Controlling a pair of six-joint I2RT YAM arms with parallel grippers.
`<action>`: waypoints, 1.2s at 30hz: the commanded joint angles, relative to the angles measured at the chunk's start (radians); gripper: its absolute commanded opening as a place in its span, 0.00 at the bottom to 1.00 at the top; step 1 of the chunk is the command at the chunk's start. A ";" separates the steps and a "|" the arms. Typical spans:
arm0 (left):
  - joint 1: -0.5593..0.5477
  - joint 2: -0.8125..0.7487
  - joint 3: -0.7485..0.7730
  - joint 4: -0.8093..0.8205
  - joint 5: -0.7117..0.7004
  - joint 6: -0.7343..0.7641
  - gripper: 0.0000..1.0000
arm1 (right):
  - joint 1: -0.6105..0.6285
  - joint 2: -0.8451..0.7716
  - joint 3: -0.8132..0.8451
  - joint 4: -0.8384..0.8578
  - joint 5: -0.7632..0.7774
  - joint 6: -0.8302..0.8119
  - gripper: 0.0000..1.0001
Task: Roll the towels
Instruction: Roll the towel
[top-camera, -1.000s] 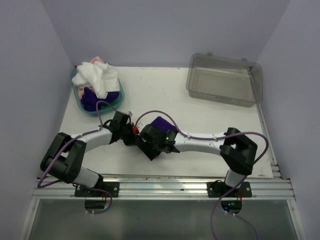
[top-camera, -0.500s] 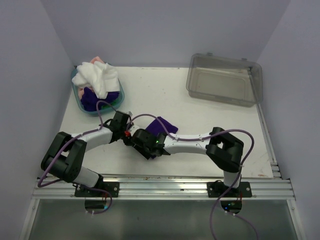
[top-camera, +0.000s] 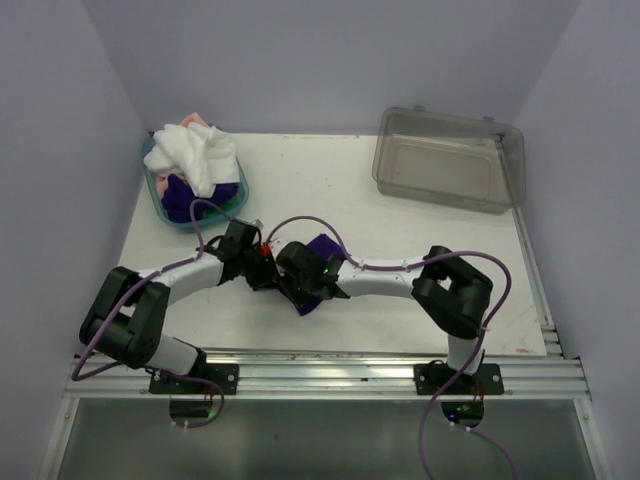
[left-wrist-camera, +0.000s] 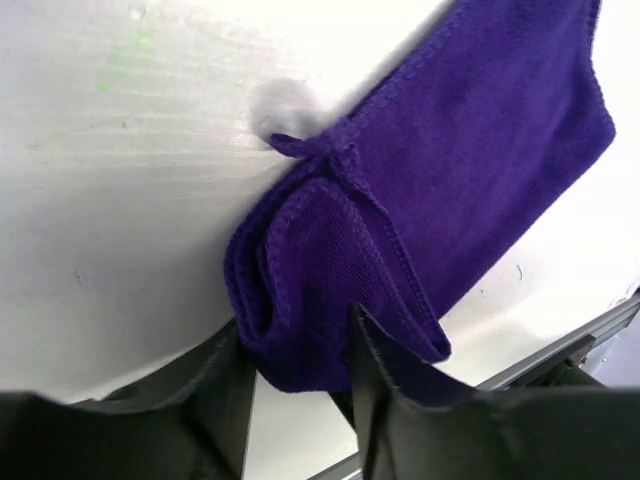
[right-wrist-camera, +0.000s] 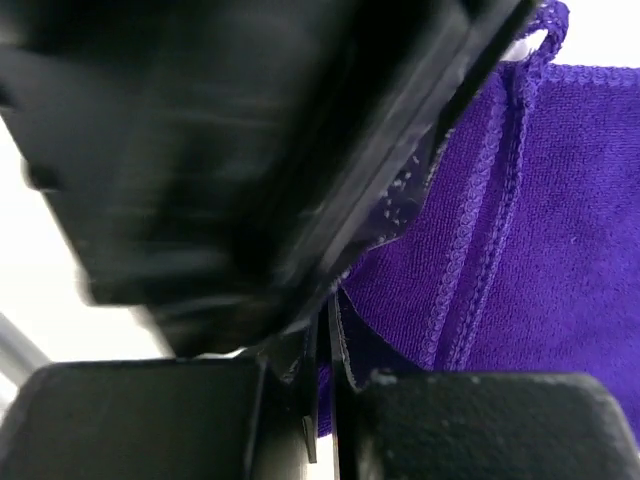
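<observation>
The main risk is that the half-made roll springs apart. The dark purple towel (left-wrist-camera: 430, 190) lies on the table (top-camera: 330, 180) near its front edge, between the two arms, with one end curled into a loose, fat fold. The left gripper (left-wrist-camera: 295, 390) has its jaws spread on either side of that fold rather than clamping it, so on that side nothing holds the layers tight. The right gripper (right-wrist-camera: 322, 400) has its fingers pressed together, and it appears to be pinching a thin hemmed edge of the same towel. If that is its only hold, a pull could unwind the fold or drag the cloth flat instead of turning it. The two grippers also sit almost against each other: the left one fills much of the right wrist view, so a small sideways move could knock them together or trap a finger in the cloth. The towel lies close to the table's near rail and could slide off. Counted: two arms, each with one gripper; one towel on the table; one teal basket (top-camera: 155, 190) at the far left holding a white towel (top-camera: 200, 155), a second dark purple towel (top-camera: 180, 200) and a peach-pink towel (top-camera: 195, 121) that barely shows; and one clear grey bin (top-camera: 445, 165) at the far right.
</observation>
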 joint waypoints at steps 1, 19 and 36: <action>0.016 -0.046 0.040 -0.023 -0.019 0.014 0.47 | -0.065 -0.065 -0.024 0.082 -0.189 0.074 0.00; 0.070 -0.196 0.015 -0.023 0.057 0.003 0.56 | -0.274 -0.068 -0.127 0.302 -0.660 0.312 0.00; 0.067 -0.115 0.002 0.103 0.158 0.005 0.50 | -0.390 0.029 -0.211 0.552 -0.902 0.505 0.00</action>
